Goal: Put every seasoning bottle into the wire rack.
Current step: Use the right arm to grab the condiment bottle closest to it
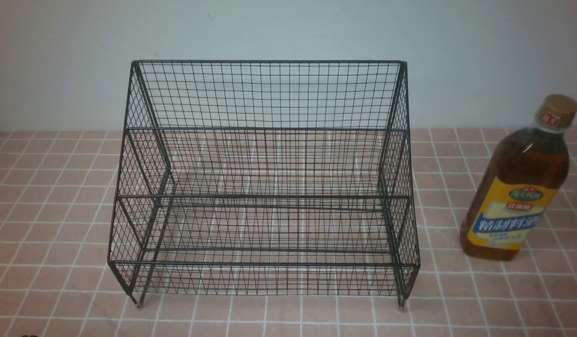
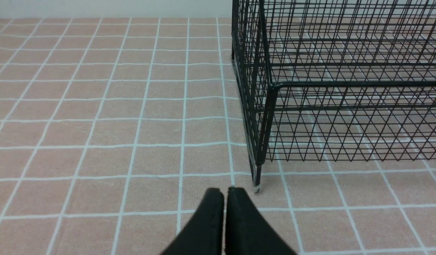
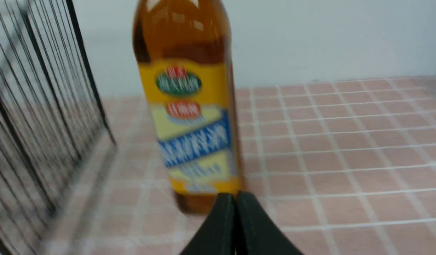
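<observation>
1. The wire rack [image 1: 265,265] is thin metal wire with a black coating. Its bars are smooth with a dull sheen.
2. The seasoning bottle [image 1: 518,173] is clear, glossy plastic, with bright highlights on its shoulder in the right wrist view.
3. Its label [image 1: 506,217] looks like smooth printed film, slightly shiny; the cap [image 1: 557,108] is matt plastic.
4. The tablecloth [image 1: 49,210] is matt woven cloth, faintly wrinkled.
5. The wall [image 1: 59,56] is flat and matt.
6. The left gripper [image 2: 223,193] and right gripper [image 3: 235,196] are matt black — plastic or rubber, unclear which.
</observation>
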### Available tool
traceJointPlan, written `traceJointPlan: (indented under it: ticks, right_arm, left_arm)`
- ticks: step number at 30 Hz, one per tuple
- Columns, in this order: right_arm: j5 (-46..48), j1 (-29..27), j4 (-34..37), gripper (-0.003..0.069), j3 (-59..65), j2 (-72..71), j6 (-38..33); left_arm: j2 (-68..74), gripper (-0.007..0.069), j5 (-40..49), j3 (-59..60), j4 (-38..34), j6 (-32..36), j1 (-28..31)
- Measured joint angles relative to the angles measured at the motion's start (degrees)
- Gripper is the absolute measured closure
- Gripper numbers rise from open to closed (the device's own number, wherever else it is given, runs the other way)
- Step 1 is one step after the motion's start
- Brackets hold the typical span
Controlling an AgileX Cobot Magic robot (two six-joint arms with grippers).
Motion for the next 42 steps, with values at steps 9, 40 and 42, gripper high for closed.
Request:
traceJointPlan:
  ticks: [9, 40, 42]
  right_arm:
    - [-20.1, 0.0, 35.1, 0.0673, 0.0, 0.0, 0.6]
    - [-0.8, 0.0, 21.4, 0.066, -40.6, 44.7, -27.2]
    - [0.2, 0.0, 21.3, 0.064, -43.4, 48.7, -27.4]
  left_arm:
    - [0.0, 0.0631, 0.0, 0.0, 0.0, 0.0, 0.0]
    - [0.0, 0.0631, 0.0, 0.0, 0.0, 0.0, 0.0]
    - [0.0, 0.0631, 0.0, 0.0, 0.0, 0.0, 0.0]
